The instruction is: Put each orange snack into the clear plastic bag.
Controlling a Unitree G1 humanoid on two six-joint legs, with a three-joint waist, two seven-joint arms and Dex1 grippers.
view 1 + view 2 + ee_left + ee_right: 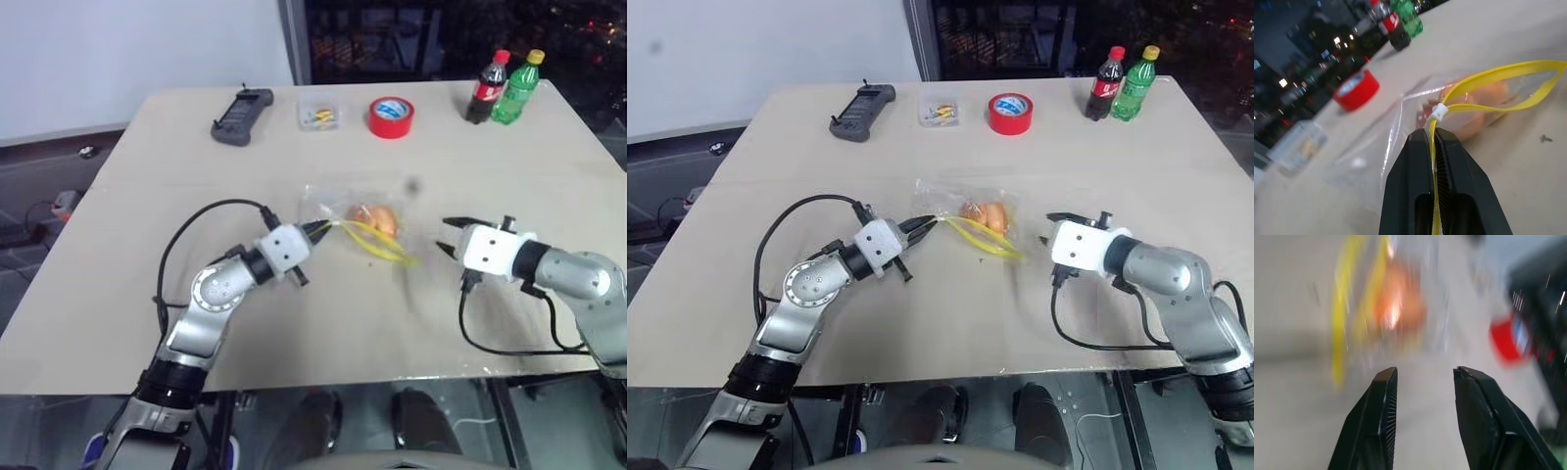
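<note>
The clear plastic bag [338, 201] lies in the middle of the table with its yellow seal strip [380, 242] spread open toward the near side. Two orange snacks [373, 217] sit inside it, side by side. My left gripper [319, 230] is shut on one end of the yellow strip [1434, 147], and the left wrist view shows a snack [1484, 105] behind the mouth. My right gripper [446, 238] hovers to the right of the bag, clear of it, open with nothing between its fingers [1382, 396].
At the far side stand a red tape roll [391, 117], a small clear box of colourful bits [319, 116], a black handheld device [241, 116], a cola bottle [487, 86] and a green bottle [516, 86]. The table's near edge [323, 377] lies just below both arms.
</note>
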